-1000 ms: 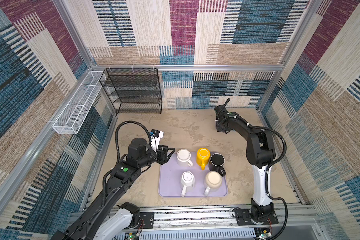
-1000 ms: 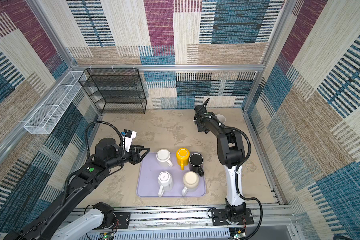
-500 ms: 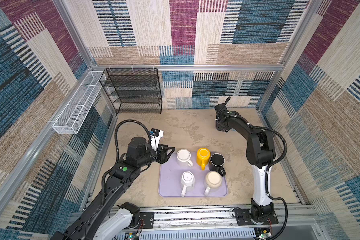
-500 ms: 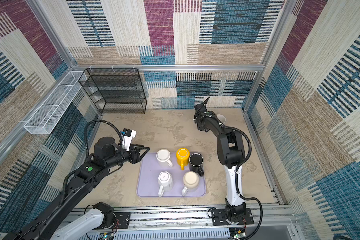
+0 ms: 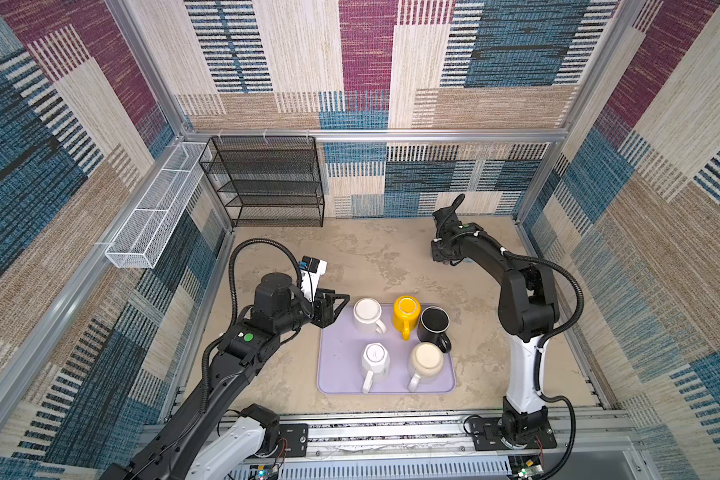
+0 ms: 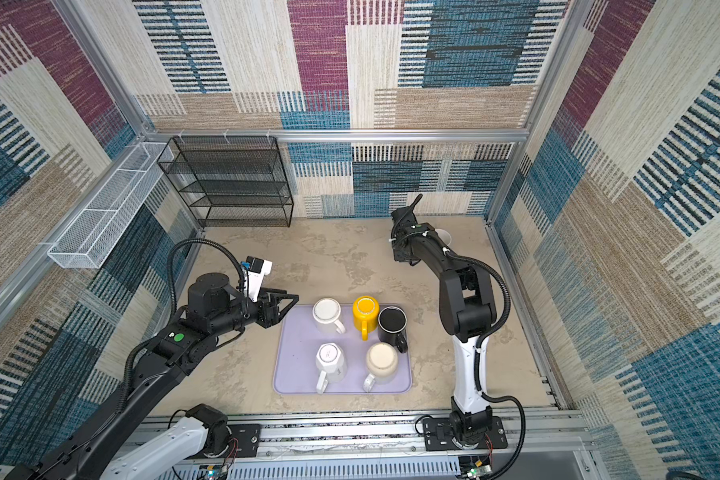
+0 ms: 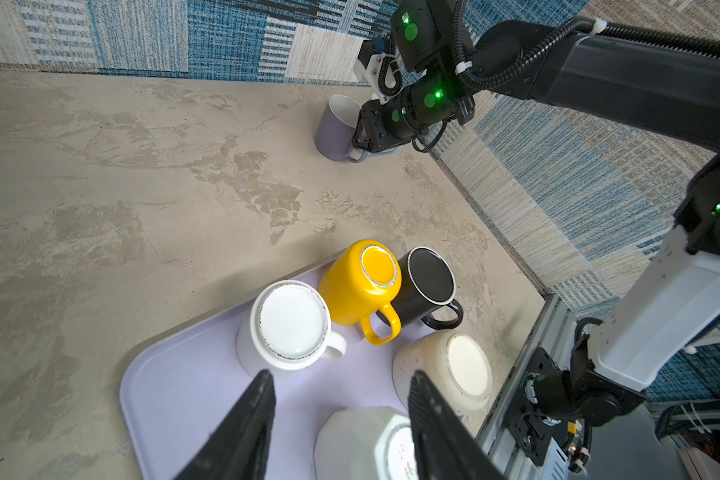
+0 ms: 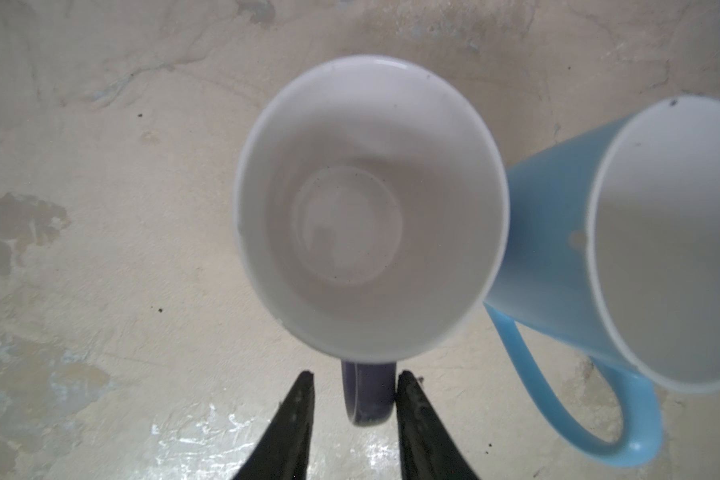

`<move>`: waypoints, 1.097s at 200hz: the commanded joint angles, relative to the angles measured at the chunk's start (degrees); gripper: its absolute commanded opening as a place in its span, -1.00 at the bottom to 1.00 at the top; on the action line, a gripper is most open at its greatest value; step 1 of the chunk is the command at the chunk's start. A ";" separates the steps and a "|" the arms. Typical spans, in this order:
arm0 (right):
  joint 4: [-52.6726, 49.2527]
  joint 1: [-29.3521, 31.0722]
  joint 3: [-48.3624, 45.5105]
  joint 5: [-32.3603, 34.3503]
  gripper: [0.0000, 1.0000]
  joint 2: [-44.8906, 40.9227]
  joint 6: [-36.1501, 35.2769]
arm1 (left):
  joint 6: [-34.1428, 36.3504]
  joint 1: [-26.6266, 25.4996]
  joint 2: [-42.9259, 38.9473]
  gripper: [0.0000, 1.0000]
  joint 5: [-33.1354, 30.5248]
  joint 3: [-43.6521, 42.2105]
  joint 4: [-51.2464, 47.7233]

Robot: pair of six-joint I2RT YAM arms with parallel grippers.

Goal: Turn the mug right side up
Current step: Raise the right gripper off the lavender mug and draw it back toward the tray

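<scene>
A purple mug point(image 8: 371, 208) stands right side up on the table at the back right, its white inside facing up. My right gripper point(image 8: 355, 376) is open and straddles the mug's handle point(image 8: 368, 399). One finger touches the handle and the other stands a little off it. In both top views my right arm hides most of this mug. The left wrist view shows the purple mug point(image 7: 335, 129) with my right gripper point(image 7: 360, 143) beside it. My left gripper point(image 5: 341, 301) hangs open and empty over the left edge of the lilac tray point(image 5: 337, 374).
A light blue mug point(image 8: 549, 232) stands upright, touching the purple one. On the tray, upside down: a white mug point(image 5: 366, 316), a yellow mug point(image 5: 406, 311), a black mug point(image 5: 433, 324), a faceted white mug point(image 5: 375, 359), a cream mug point(image 5: 427, 361). A black wire rack point(image 5: 267, 183) stands at the back left.
</scene>
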 commanded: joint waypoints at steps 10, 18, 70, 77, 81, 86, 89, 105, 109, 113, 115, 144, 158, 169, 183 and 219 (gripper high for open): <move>2.25 -0.02 -0.96 -0.53 -0.28 -2.06 0.27 | 1.32 0.02 -0.17 0.05 -0.20 0.51 -0.79; 2.45 -0.05 -1.34 -0.46 -0.28 -2.71 0.27 | 1.19 0.06 -0.32 0.05 0.02 0.49 -0.86; 8.71 0.16 -11.56 -5.32 -0.32 -11.53 1.86 | -2.20 -0.07 2.48 0.05 -2.30 0.94 -1.94; 10.31 0.36 -14.07 -6.87 -0.32 -13.41 2.28 | -2.69 0.00 3.18 0.05 -2.72 1.00 -1.97; 11.19 0.41 -15.44 -7.60 -0.32 -14.45 2.49 | -3.00 -0.03 3.58 0.05 -2.95 1.00 -1.97; 12.35 0.50 -17.04 -8.51 -0.32 -15.79 2.79 | -3.41 -0.09 4.01 0.04 -3.27 1.00 -1.97; 12.95 0.52 -18.05 -9.07 -0.32 -16.67 3.05 | -3.59 -0.07 4.18 0.04 -3.41 1.03 -1.91; 15.94 0.69 -22.74 -11.61 -0.32 -21.28 4.07 | -4.81 -0.33 5.26 0.03 -3.79 0.89 -1.99; 16.60 0.68 -23.83 -12.24 -0.32 -22.50 4.35 | -5.17 -0.44 5.46 0.03 -3.88 0.76 -1.97; 17.21 0.71 -24.74 -12.84 -0.33 -23.66 4.68 | -5.47 -0.53 5.59 0.02 -3.90 0.61 -1.97; 17.47 0.69 -25.31 -13.18 -0.32 -24.29 4.84 | -5.64 -0.65 5.63 0.02 -3.90 0.58 -1.94; 20.40 0.70 -31.93 -16.81 -0.32 -32.18 8.24 | -6.86 -2.07 5.81 0.01 -5.14 -1.69 -2.22; 22.08 0.70 -35.27 -18.50 -0.32 -35.67 9.81 | -8.09 -2.78 5.72 0.00 -6.28 -2.96 -2.23; 23.66 0.79 -37.64 -20.53 -0.33 -38.16 10.74 | -8.94 -3.57 5.80 0.00 -6.93 -3.79 -2.25; 25.61 0.80 -39.81 -23.25 -0.32 -40.76 11.03 | -9.94 -4.69 5.93 -0.01 -6.89 -4.74 -2.18; 22.78 0.83 -39.16 -20.65 -0.32 -43.01 10.04 | -12.53 -10.93 4.25 -0.02 -11.00 -7.24 -5.81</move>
